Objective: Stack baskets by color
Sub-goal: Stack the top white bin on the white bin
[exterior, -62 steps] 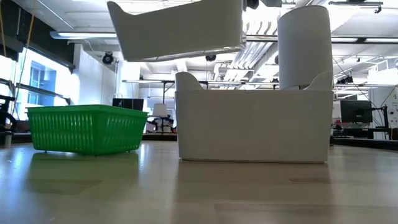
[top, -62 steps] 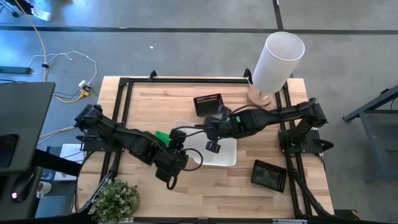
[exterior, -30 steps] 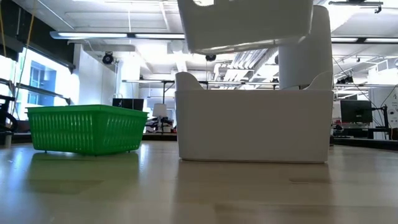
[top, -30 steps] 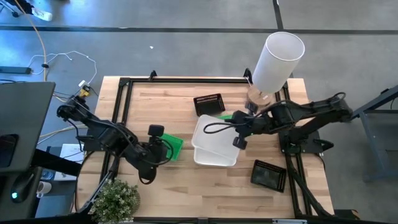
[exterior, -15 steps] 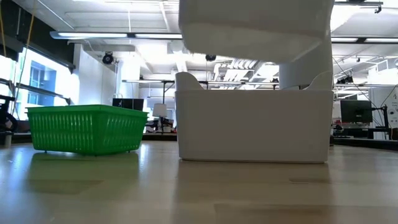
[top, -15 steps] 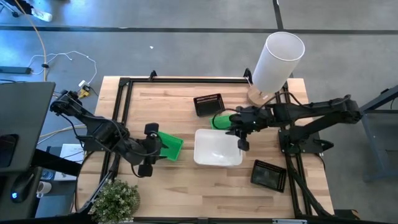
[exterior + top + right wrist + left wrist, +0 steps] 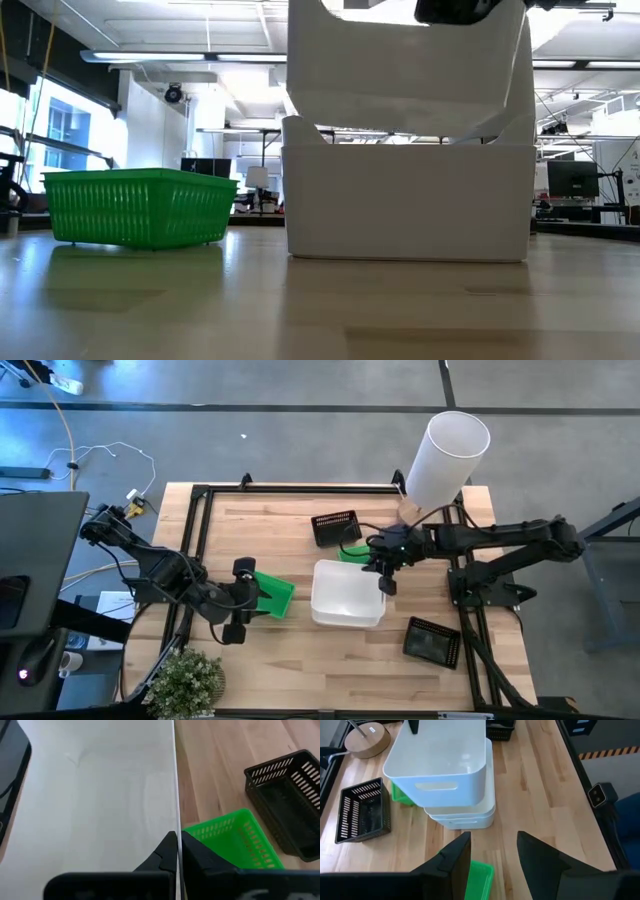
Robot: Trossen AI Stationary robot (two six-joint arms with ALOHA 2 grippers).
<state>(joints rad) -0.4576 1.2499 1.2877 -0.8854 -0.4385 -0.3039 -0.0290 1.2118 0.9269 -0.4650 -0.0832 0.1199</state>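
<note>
- Tabletop (image 7: 250, 530): a wooden surface carrying the baskets, a tall white cylinder (image 7: 446, 460) at the far right and a leafy plant (image 7: 185, 680) at the near left corner.
- White baskets: the upper white basket (image 7: 405, 70) hangs tilted, just above the lower white basket (image 7: 408, 205) at mid-tabletop; judged, it is held by one wall so it can nest down squarely.
- Right tool (image 7: 176, 854): fingers together, clamped on the upper white basket's rim.
- Left tool (image 7: 490, 855): fingers apart, holding nothing, parked near the left side above a green basket (image 7: 270, 593), apparently clear of the stacking.
- Second green basket (image 7: 232, 840): just beyond the white pair, beside a black mesh basket (image 7: 335, 527).
- Another black basket (image 7: 432, 640): near right, well apart, not yet stacked.
</note>
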